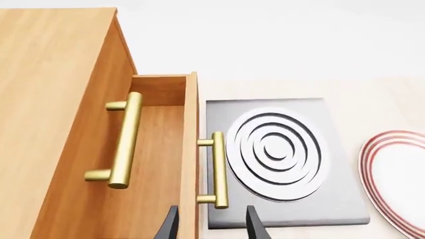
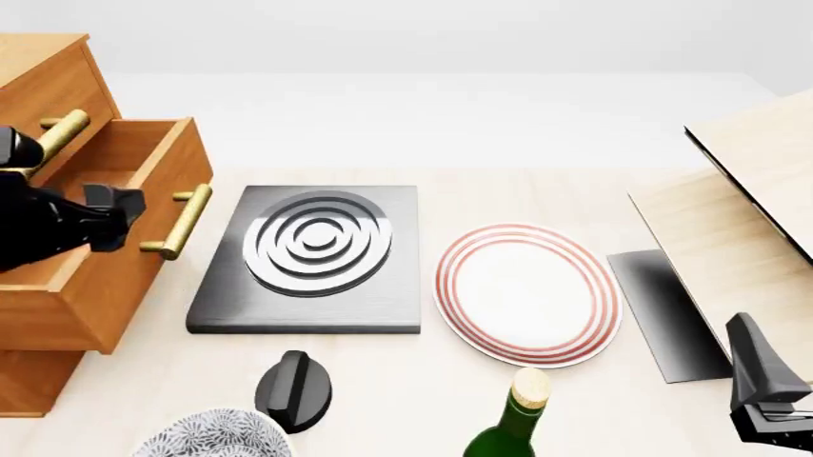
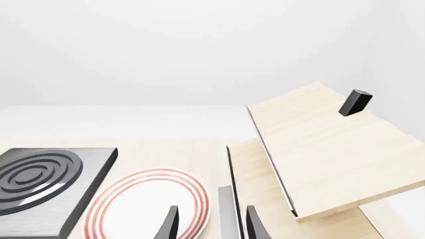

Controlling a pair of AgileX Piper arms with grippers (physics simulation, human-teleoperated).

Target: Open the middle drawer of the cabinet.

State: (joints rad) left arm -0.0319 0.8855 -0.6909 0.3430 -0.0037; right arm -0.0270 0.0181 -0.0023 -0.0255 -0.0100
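The cabinet (image 2: 51,86) was satin orange-brown wood, its handles (image 1: 125,140) brushed brass. The hob (image 2: 311,257) looked matt grey metal, the plate (image 2: 527,293) glossy white.

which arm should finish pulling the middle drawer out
Left. The left gripper is open right by the middle drawer handle on the cabinet; the right gripper sits far across the table.

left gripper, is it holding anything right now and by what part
Nothing. The left gripper is open, fingers either side of empty space just short of the middle drawer's handle.
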